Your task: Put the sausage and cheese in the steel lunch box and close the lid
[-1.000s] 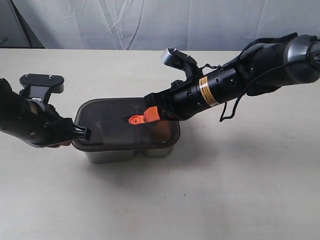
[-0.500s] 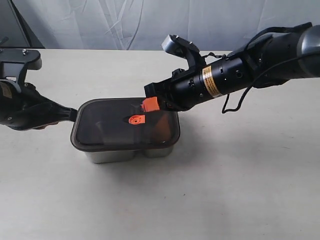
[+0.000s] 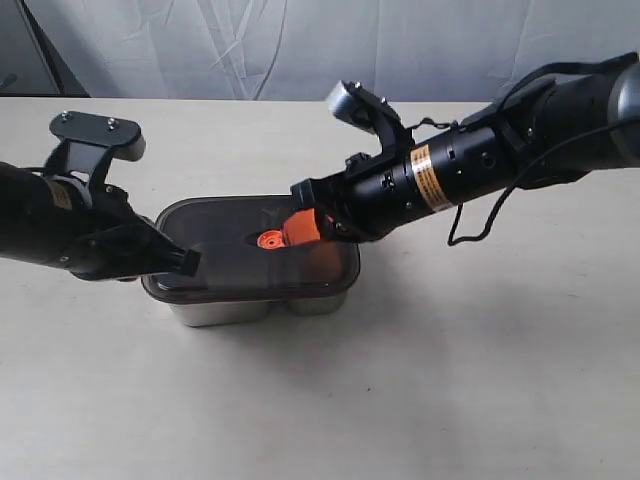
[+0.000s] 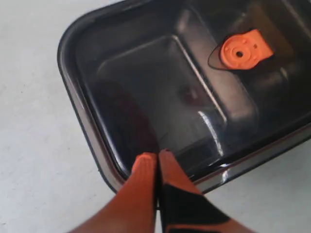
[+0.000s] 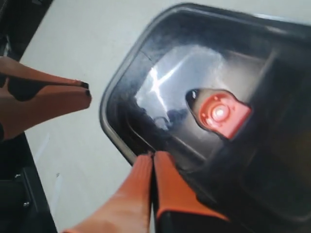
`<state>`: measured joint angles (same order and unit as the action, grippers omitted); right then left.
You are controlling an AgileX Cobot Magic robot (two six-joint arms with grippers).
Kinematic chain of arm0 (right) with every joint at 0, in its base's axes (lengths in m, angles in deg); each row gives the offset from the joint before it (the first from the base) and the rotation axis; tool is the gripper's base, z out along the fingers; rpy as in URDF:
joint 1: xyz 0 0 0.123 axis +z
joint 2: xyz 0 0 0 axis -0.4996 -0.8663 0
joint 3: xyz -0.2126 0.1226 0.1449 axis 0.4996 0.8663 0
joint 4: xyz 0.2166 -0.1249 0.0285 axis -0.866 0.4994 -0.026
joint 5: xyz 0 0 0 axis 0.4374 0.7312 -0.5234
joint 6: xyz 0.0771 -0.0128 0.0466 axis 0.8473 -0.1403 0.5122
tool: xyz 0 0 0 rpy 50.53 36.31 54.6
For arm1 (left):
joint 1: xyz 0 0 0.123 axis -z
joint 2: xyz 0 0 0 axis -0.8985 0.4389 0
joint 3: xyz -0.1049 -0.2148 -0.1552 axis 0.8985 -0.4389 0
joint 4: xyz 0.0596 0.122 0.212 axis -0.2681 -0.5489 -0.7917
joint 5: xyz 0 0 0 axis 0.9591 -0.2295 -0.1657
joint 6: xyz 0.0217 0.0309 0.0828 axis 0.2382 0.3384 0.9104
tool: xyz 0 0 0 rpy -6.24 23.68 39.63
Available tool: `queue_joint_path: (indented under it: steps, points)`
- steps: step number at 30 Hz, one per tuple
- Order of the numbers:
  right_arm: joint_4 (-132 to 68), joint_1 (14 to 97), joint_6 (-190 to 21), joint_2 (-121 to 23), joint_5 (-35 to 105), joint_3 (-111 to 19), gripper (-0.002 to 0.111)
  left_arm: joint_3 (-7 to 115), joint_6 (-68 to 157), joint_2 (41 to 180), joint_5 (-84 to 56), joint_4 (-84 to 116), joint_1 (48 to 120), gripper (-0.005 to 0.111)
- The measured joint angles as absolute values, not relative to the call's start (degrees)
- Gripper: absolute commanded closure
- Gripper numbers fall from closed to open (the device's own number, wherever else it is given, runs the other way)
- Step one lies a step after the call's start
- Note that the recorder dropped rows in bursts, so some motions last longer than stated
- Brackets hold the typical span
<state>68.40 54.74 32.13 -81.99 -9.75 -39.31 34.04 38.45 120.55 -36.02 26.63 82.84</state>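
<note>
You see the steel lunch box [image 3: 225,312] a little left of the middle of the frame, standing on the pale worktop [image 3: 420,400]. The lid [image 3: 230,255] lies flat on top of it and covers both compartments. Its orange valve tab [image 3: 270,240] sits near the centre of the lid.

Your left gripper [image 3: 188,263] comes in from the left edge, and its tip is over the left rim of the lid. Its fingers [image 4: 143,167] are pressed together with nothing between them. Your right gripper [image 3: 298,228] reaches in from the upper right, and its tip is just beside the valve tab, over the lid. Its fingers [image 5: 141,174] are also clenched and hold nothing.

Whether either tip really touches the lid, you cannot tell. Through the dark plastic only a dim orange patch [image 3: 322,262] shows in the right part of the box, and what lies inside you cannot make out.
</note>
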Motion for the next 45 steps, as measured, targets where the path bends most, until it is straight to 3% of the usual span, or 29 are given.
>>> queue_joint_path:
  steps: [20,45]
  points:
    - [66.5,54.7,31.9,-87.2,-4.8,-37.4,0.108,35.4,38.9,132.2,-32.7,27.1,82.8,0.107]
    - [63.7,54.6,31.9,-87.9,-4.9,-36.5,0.108,35.4,39.0,132.9,-30.6,27.8,82.8,0.107]
